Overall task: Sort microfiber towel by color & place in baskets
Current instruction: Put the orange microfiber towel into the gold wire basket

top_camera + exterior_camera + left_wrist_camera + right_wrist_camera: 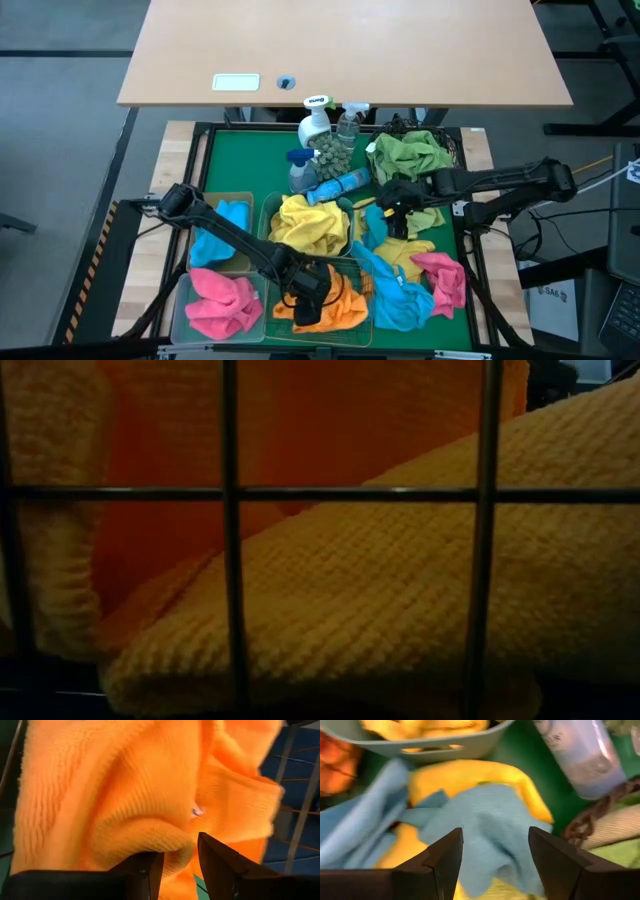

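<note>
An orange towel (335, 308) lies bunched in the green wire basket (362, 282) at the table's near edge. My left gripper (312, 292) points down over it and is open, with a fold of the orange towel (165, 845) at the gap between its fingers. My right gripper (395, 208) hangs open above a light blue towel (485, 820) that lies on a yellow towel (470, 777) on the green mat, beside the teal tub (445, 747). The low view shows only the basket's wires (230, 540) and orange towel (380, 610). My left gripper's fingers (220, 865) stand apart on either side of a fold of the orange towel (172, 851), coming from above. The towel rests in the green wire basket. I cannot tell whether the fingers touch the fold.
The teal tub holds yellow towels (308, 222), the tan tray (240, 198) a blue one, the clear bin (180, 300) pink ones, and the black mesh basket (455, 150) green ones. Loose blue (400, 300), pink (442, 280) and yellow (408, 255) towels lie near right. Spray bottles (318, 125) stand at the far middle.
</note>
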Robot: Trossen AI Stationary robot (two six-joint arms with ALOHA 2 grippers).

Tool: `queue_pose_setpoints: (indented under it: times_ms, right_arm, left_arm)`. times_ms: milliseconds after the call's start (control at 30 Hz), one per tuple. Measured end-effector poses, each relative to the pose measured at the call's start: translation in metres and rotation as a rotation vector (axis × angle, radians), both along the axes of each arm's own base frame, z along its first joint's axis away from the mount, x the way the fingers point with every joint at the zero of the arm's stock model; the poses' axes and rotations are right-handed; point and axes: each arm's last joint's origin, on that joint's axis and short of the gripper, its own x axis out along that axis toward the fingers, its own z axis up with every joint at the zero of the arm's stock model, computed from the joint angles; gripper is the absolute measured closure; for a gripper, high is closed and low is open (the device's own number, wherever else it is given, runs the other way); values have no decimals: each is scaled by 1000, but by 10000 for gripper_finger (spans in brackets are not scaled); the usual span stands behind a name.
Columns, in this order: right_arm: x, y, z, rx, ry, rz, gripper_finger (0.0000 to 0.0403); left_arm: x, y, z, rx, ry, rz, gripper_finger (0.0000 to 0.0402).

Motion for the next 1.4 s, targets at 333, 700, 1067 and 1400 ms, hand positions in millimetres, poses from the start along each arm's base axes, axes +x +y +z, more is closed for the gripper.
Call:
queue_pose_setpoints:
  times_ms: [333, 700, 1067, 1400]
  right_arm:
    - [12, 0, -22, -38, 120, 14, 176]
    - [25, 1, -45, -35, 217, 20, 201]
    - [25, 3, -45, 8, 220, 33, 391]
    - [25, 5, -45, 74, 226, 54, 396]
  left_arm:
    - [-16, 4, 45, 10, -131, -10, 288]
    - [-29, 9, 75, 23, -231, -32, 288]
    - [-24, 14, 77, 63, -279, -72, 288]
    - [-43, 19, 96, -100, -204, -111, 288]
